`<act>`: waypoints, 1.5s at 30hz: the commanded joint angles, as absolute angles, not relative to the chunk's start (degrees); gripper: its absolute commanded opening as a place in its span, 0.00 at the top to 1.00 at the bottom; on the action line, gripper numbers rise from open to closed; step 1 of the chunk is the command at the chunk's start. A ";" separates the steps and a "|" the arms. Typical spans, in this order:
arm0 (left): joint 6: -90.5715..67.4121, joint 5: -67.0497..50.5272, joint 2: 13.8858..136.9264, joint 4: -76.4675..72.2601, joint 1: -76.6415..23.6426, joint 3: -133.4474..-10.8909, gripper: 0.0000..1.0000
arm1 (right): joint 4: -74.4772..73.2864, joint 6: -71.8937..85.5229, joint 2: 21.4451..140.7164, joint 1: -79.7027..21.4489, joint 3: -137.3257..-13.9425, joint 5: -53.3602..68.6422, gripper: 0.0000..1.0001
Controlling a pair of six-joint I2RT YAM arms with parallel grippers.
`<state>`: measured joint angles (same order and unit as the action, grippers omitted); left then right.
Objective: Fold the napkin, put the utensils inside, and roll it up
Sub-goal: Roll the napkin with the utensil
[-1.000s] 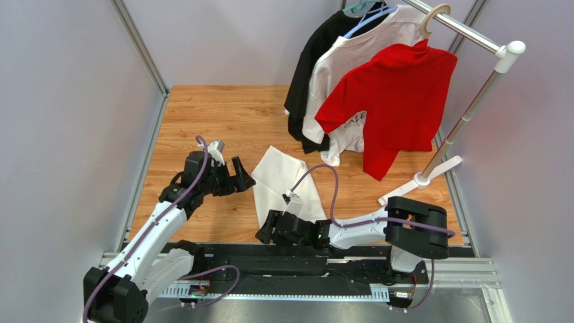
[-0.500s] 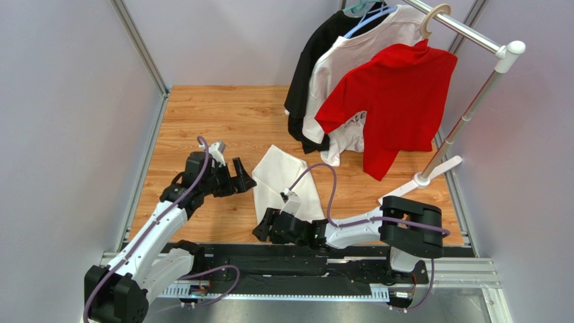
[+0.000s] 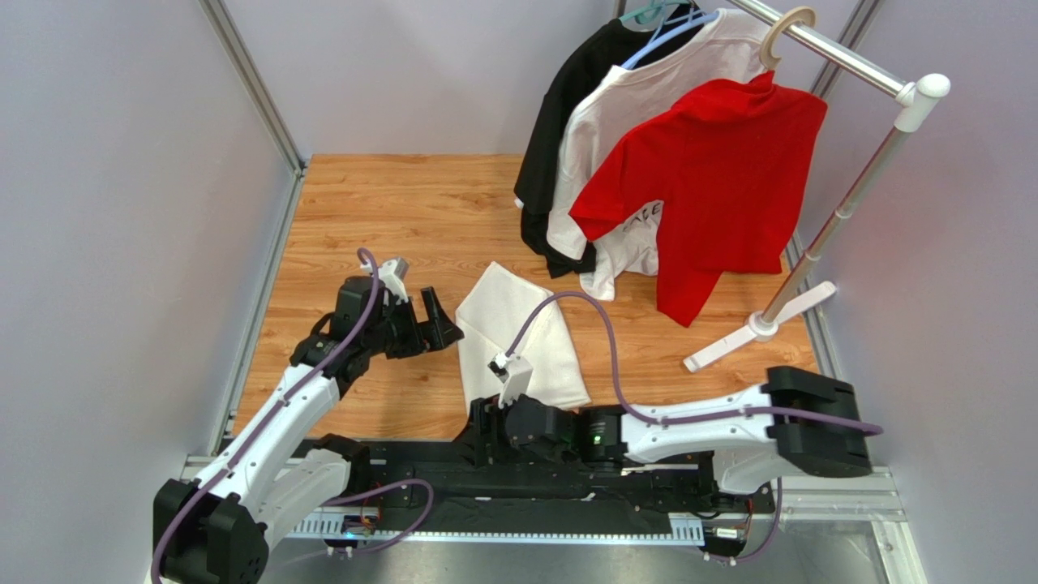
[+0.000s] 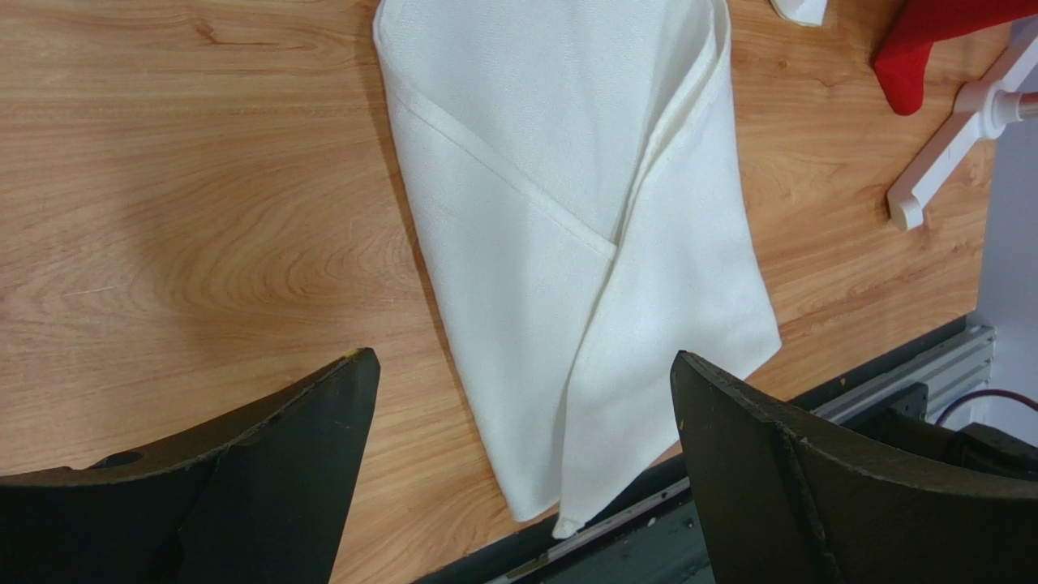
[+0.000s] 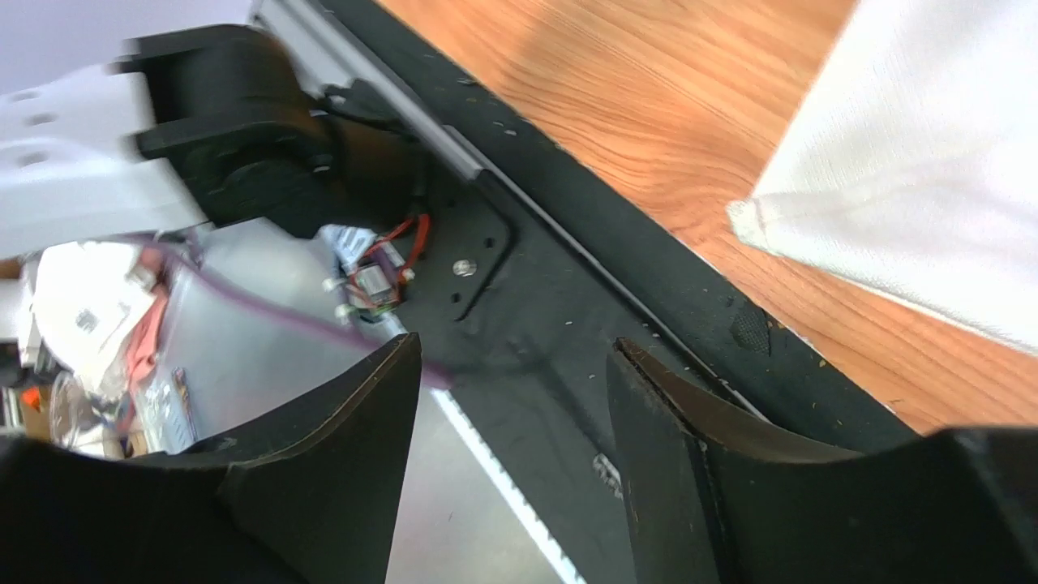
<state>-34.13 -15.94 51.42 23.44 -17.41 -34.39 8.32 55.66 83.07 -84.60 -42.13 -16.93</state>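
Napkin [image 3: 526,331] lies folded on the wooden table [image 3: 366,207], its near corner close to the black rail [image 5: 585,304]. Just left of the napkin hovers the left gripper [image 3: 439,319], jaws spread wide and empty. The cloth shows between its fingers [image 4: 280,475] in the wrist view. By the napkin's near corner, over the rail, sits the right gripper [image 3: 481,428] — jaws parted, holding nothing.

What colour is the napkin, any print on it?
The napkin is plain cream-white, no print; clearest in the left wrist view.
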 commanded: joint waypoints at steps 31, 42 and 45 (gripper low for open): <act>-25.67 -15.82 59.59 36.91 -9.15 -53.25 0.01 | 4.30 19.32 92.98 -71.29 -55.27 -7.92 0.38; -22.95 -19.25 62.48 36.47 -0.97 -57.74 0.01 | 4.74 30.76 103.62 -63.02 -60.03 -4.30 0.38; -21.62 -18.72 63.45 36.39 -0.53 -59.15 0.01 | 4.48 31.72 106.34 -62.32 -61.78 -5.53 0.38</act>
